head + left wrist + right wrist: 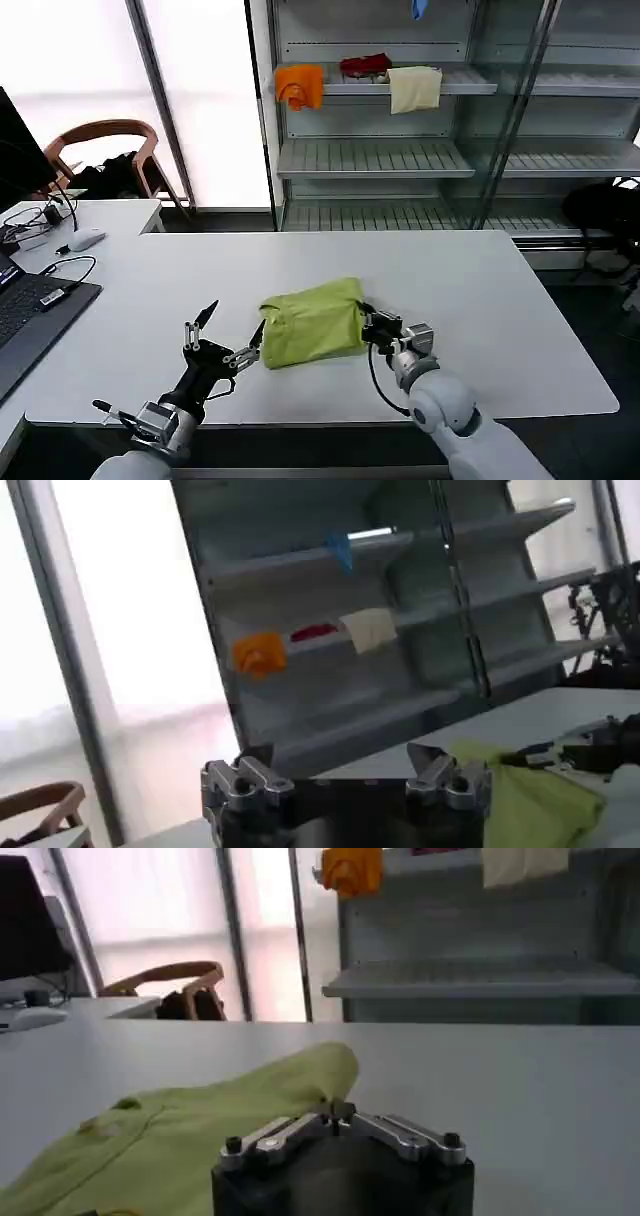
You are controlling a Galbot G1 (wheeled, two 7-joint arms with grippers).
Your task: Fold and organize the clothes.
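Right gripper [366, 327] pinched on the T-shirt [312, 322], left gripper [230, 335] released beside it.

The right gripper has its two fingers pressed together on the right edge of the T-shirt, near the middle of the table [480, 330]. The left gripper stands wide open at the left side of the cloth, one fingertip close to its edge, holding nothing. The one T-shirt is lime yellow-green, thin and soft, folded into a thick bundle with wrinkles, lying in the middle of the front half of the table. Farther back, on one shelf [460, 84], hang one orange cloth [300, 85] and one cream cloth [414, 88].
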